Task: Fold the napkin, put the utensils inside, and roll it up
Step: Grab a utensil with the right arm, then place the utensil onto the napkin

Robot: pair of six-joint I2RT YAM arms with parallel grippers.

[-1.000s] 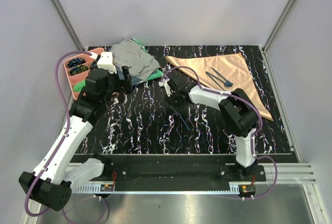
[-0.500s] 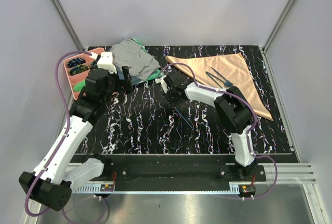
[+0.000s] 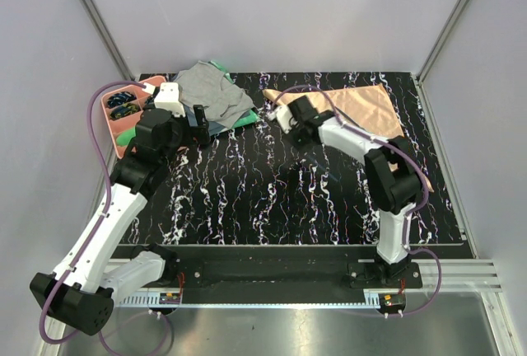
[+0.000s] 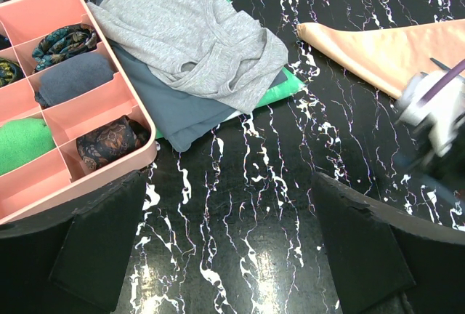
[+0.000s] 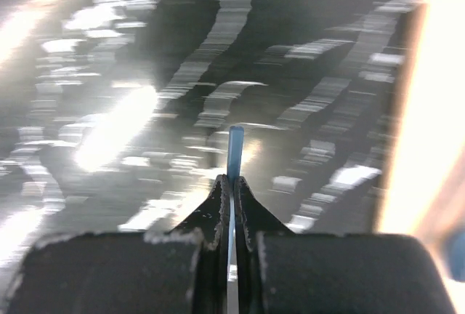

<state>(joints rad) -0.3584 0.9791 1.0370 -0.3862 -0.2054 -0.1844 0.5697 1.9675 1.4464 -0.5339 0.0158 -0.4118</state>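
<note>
The right gripper (image 5: 232, 182) is pinched shut on a slim blue utensil (image 5: 235, 148) whose flat tip pokes past its fingers, just beside the satiny peach napkin (image 3: 366, 105) lying as a triangle at the table's (image 3: 247, 191) far right, while the left gripper (image 4: 232, 245) gapes wide.

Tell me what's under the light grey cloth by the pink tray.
A darker slate-grey cloth, and a green cloth poking out below that. Whatever lies under their middle is covered.

top: overhead from behind | left wrist: low, shares napkin (image 4: 389, 51) | right wrist: close-up
</note>
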